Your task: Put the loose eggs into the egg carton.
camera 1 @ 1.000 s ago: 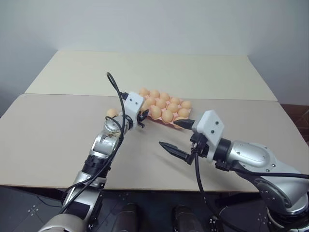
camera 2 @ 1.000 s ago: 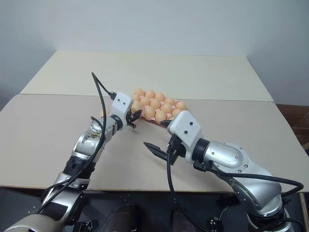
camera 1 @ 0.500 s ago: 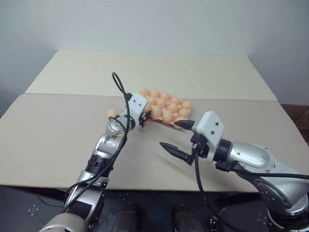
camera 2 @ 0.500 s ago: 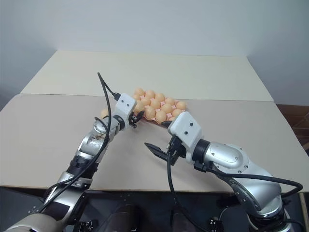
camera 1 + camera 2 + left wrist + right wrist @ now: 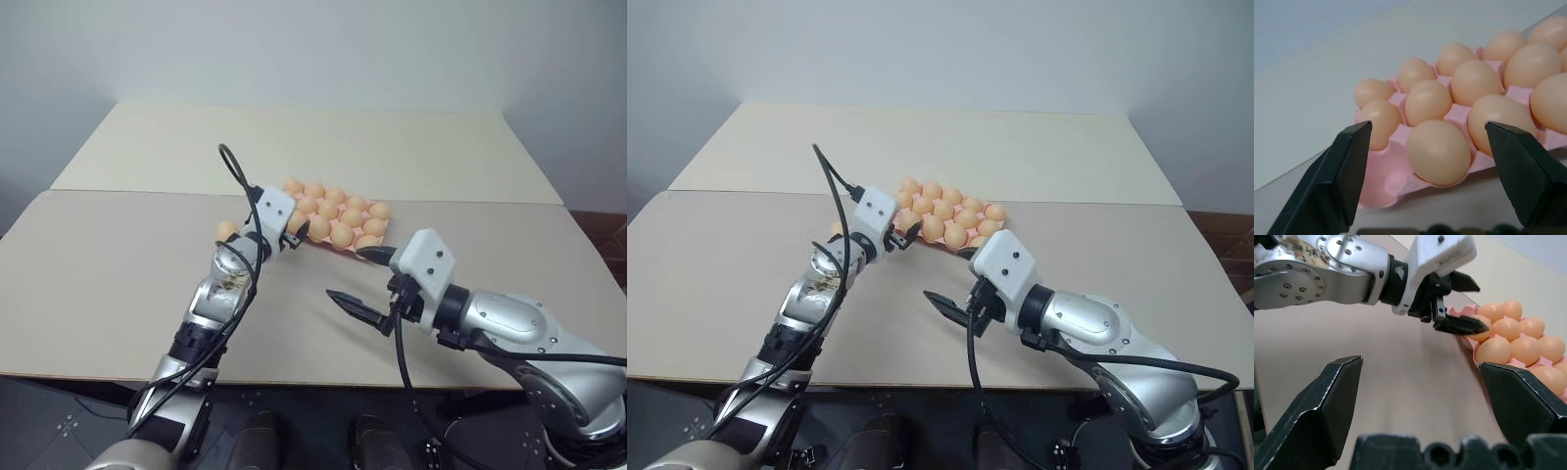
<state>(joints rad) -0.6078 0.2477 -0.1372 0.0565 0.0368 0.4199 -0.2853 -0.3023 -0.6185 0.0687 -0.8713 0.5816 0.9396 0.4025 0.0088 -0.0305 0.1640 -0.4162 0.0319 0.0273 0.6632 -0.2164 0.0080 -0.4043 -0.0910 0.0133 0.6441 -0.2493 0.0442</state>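
Left gripper (image 5: pixel 1430 147) jaws open, empty, at the egg carton's (image 5: pixel 1386 178) near-left corner. Right gripper (image 5: pixel 361 279) open, empty, over table's (image 5: pixel 88 284) front half. One loose egg (image 5: pixel 227 229) left of carton.

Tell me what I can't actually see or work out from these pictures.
- Loose egg on the table: left eye view, partly hidden behind the left arm.
- Egg carton: left wrist view, cut off by the picture edge; in the eye views the left gripper covers its near corner, so an egg count is unsure.
- Any empty cups: too small to tell in the eye views.
- Right gripper: open, holding nothing.
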